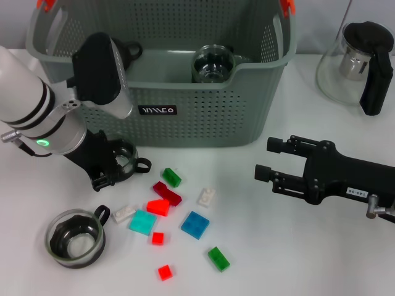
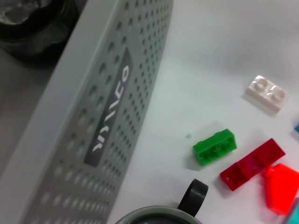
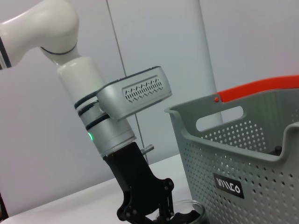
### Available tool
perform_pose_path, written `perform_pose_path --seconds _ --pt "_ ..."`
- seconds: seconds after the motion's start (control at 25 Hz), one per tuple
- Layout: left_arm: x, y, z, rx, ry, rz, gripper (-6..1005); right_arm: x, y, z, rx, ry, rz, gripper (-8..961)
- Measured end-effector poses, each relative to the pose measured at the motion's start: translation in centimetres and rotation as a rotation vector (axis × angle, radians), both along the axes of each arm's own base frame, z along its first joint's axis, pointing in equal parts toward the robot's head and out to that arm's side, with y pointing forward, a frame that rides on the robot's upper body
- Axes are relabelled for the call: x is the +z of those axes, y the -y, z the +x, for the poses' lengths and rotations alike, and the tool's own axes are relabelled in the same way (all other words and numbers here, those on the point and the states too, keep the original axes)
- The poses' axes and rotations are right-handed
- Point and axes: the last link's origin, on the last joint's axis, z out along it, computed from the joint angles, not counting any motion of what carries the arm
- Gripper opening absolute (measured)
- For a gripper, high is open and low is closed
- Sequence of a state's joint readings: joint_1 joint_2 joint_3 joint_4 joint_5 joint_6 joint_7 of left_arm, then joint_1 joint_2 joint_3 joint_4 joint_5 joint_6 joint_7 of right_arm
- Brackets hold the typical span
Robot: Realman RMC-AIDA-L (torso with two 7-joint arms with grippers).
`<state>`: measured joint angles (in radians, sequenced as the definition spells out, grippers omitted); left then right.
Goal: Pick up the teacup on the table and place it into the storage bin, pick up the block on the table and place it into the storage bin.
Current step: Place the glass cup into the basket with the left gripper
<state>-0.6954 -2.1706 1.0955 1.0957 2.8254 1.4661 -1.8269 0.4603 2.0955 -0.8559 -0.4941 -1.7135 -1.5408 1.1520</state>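
Left gripper (image 1: 117,161) lowered over teacup (image 1: 123,157) on worktop (image 1: 259,259) in front of storage bin (image 1: 203,117); jaws seen around rim, grasp on cup judged likely. Glass judged light, slippery, fragile; rim hold advised. Blocks (image 1: 157,206) scattered mid-worktop. Right gripper (image 1: 271,159) raised over worktop, jaws apart, nothing held.

Four teacups (image 1: 75,238) — ten blocks (image 1: 195,224), one storage bin (image 1: 203,111) — one teapot (image 1: 358,65).
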Motion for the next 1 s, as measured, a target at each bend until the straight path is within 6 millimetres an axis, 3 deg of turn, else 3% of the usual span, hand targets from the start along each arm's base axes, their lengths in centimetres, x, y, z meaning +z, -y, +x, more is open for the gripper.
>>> perform_pose_path --seconds 0.08,0.28,0.44,0.76,1.0 --pt "0.2 0.2 0.2 0.002 0.005 -0.009 74 0.0 0.0 0.0 -0.002 -0.001 -0.002 715" --pt "1.4 1.4 1.2 0.003 0.045 -0.059 56 0.0 0.1 0.0 -0.001 -0.003 -0.003 714" --pt "3.4 2.7 2.7 -0.017 0.120 -0.117 42 -0.1 0.1 0.0 0.001 -0.001 -0.005 714" --pt "7.5 3.2 6.4 -0.143 0.500 -0.181 60 -0.1 0.0 0.0 0.000 0.001 -0.004 714" --pt "10.9 1.3 8.4 -0.204 0.870 -0.137 77 0.0 -0.1 -0.2 0.003 -0.003 -0.001 715"
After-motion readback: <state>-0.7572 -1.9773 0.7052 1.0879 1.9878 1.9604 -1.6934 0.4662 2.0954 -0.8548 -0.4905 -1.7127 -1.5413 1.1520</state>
